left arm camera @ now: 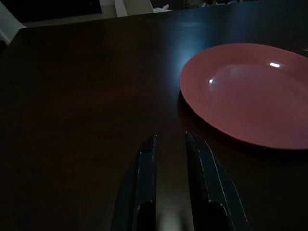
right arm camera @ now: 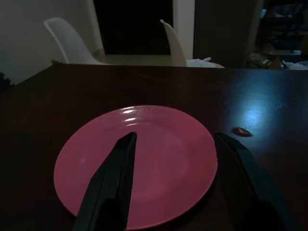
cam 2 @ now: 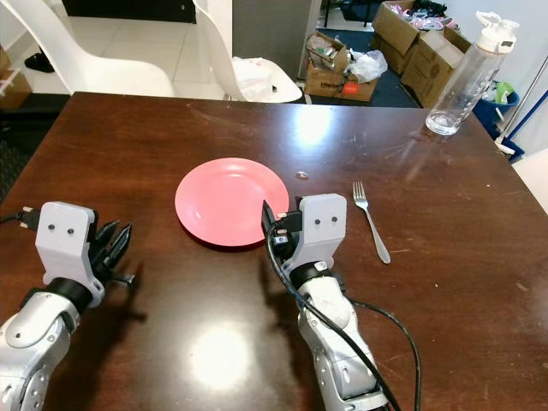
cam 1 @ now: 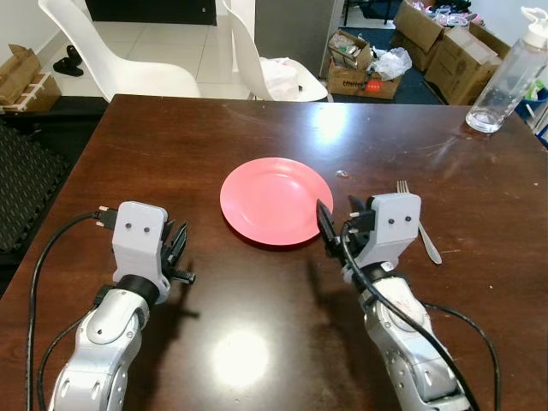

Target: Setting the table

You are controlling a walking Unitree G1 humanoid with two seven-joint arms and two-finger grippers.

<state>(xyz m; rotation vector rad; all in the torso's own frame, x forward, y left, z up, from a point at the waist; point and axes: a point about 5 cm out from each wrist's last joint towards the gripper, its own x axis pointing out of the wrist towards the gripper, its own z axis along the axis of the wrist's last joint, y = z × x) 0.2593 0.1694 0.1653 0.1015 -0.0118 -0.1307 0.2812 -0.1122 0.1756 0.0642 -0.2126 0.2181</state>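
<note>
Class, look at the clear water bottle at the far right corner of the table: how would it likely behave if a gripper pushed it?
The water bottle is tall, narrow and upright near the table edge, so a high push would probably tip it. It looks nearly empty, so likely light and easy to slide. Its smooth clear wall may be slippery to grip.

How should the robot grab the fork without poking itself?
Probably by the handle of the fork, from above, with the right pincer, which is closest. It lies flat on the table, tines pointing away, so the slim handle is the near end.
</note>
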